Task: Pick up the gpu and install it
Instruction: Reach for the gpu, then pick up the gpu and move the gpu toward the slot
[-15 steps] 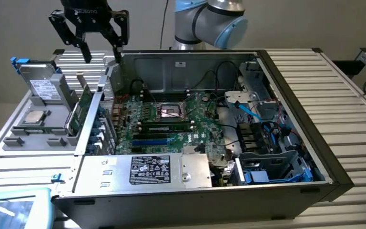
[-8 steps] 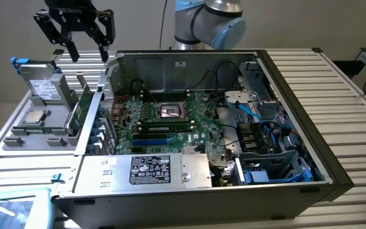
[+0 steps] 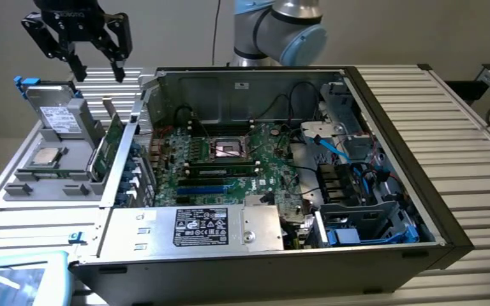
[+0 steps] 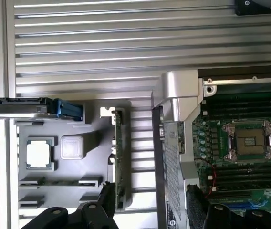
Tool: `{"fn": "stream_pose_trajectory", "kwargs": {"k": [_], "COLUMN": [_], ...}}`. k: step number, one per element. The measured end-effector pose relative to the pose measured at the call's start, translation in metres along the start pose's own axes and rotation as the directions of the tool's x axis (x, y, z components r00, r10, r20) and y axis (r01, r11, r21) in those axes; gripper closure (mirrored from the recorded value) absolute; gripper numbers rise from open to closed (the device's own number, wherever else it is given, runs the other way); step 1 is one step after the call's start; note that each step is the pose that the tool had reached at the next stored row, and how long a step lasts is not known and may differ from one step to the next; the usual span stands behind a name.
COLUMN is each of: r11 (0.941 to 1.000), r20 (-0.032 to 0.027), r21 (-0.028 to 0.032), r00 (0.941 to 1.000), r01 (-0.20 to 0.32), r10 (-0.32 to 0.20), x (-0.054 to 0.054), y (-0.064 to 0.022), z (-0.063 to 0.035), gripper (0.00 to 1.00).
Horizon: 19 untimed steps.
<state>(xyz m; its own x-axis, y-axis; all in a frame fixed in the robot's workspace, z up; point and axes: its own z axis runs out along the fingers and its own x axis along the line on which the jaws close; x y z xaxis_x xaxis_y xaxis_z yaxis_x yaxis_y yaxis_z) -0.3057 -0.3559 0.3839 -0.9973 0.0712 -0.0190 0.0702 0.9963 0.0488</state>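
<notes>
The gpu (image 3: 107,150) stands on edge in a slot of the grey parts holder (image 3: 51,189), just outside the open computer case on the exterior view's left. Its green board faces the case. My gripper (image 3: 100,75) hangs well above it, open, with nothing between its black fingers. In the wrist view the gpu (image 4: 118,157) is a thin green strip seen edge-on, close to one fingertip (image 4: 108,200). My gripper (image 4: 151,206) there straddles the strip of table between the holder (image 4: 68,183) and the case wall.
The holder also carries a silver hard drive (image 3: 58,118) with blue clips and a CPU (image 3: 48,156). The open case holds the motherboard (image 3: 219,167) with its CPU socket (image 3: 228,150), a power supply (image 3: 198,226) and cables. Everything rests on a slatted aluminium table (image 3: 466,127).
</notes>
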Motion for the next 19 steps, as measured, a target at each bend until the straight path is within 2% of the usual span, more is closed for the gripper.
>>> {"fn": "stream_pose_trajectory", "kwargs": {"k": [10,19], "r11": [1.0000,1.0000], "r20": [0.0000,-0.0003], "r21": [0.0000,-0.0002], "r00": [1.0000,1.0000], "r01": [0.000,0.000], "r10": [0.000,0.000], "x": [0.046,0.047], "y": [0.0013,0.0013], "z": [0.0021,0.0021], "gripper": [0.29,0.29]}}
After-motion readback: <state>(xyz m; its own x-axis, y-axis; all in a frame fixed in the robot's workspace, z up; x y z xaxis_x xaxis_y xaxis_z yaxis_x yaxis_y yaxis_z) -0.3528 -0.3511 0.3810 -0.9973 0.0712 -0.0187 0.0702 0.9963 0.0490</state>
